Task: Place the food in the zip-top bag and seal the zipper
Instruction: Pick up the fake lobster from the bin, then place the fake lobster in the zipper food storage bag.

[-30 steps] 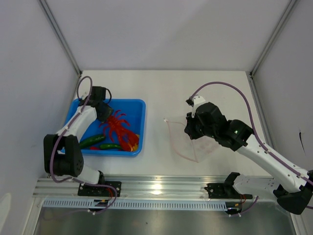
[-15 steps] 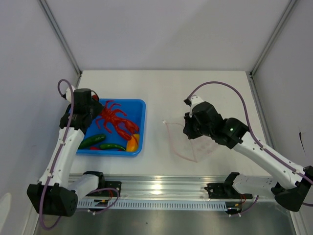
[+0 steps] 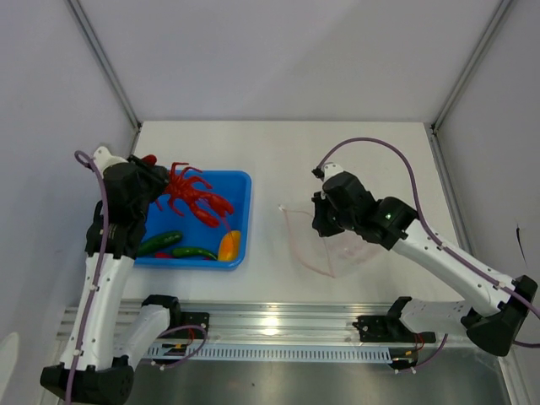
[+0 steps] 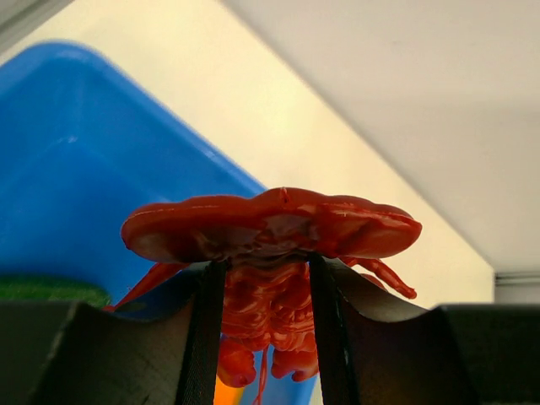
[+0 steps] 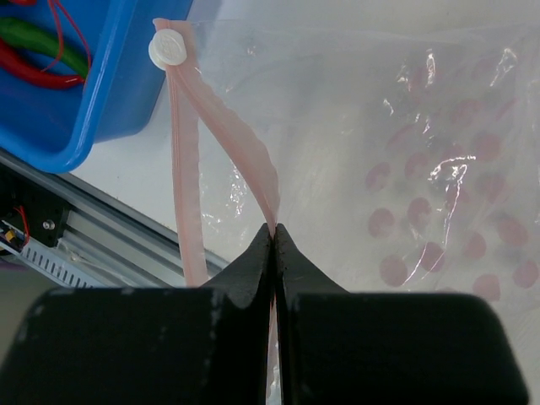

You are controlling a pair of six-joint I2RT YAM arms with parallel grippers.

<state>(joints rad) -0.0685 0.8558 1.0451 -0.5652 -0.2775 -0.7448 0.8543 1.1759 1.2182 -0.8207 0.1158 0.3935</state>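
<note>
From the top view, my left jaws are clamped on the tail of a red toy lobster (image 3: 190, 196), which hangs over the far left of the blue tray (image 3: 239, 187). Two green peppers (image 3: 159, 243) and the yellow-orange fruit (image 3: 229, 245) lie along the tray's near side. The zip-top bag (image 3: 333, 257) hangs from my right jaws over the bench (image 3: 337, 152), right of the tray.

From the left wrist, the jaws squeeze the lobster just under its tail fan, above the tray.

From the right wrist, my right jaws are pinched together on the pink zipper (image 5: 224, 126), near the tray's corner.
</note>
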